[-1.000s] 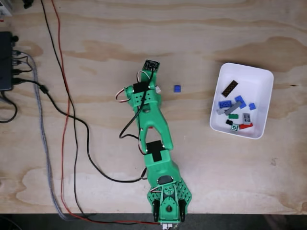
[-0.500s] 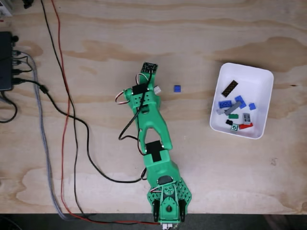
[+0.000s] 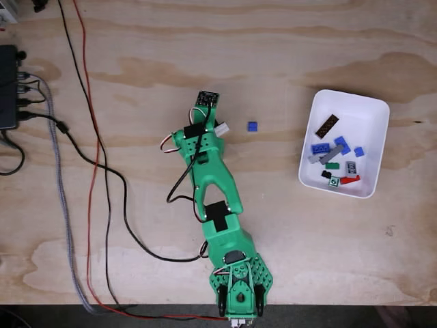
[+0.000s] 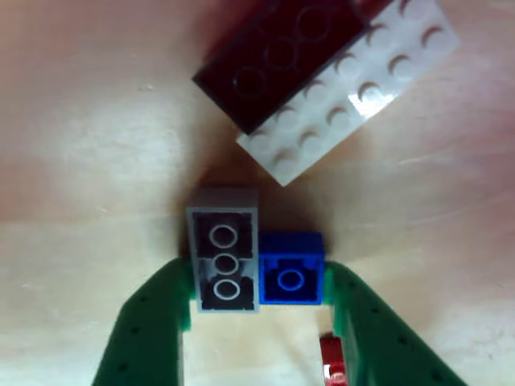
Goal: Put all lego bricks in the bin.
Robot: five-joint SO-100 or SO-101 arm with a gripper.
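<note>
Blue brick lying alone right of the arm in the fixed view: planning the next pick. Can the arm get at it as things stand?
Probably yes. The blue brick lies alone on the bare table, close beside the arm's tip, with nothing on or against it.

fixed view straight above table, other view close behind tool

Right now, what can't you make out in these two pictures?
- Fixed view: the arm covers the bricks under it; a white corner peeks out.
- Other view: the red brick is cut off by the bottom edge and a green finger.
- Other view: whether the fingers squeeze the grey and blue bricks is unclear.
- Fixed view: bricks in the bin are too small.
</note>
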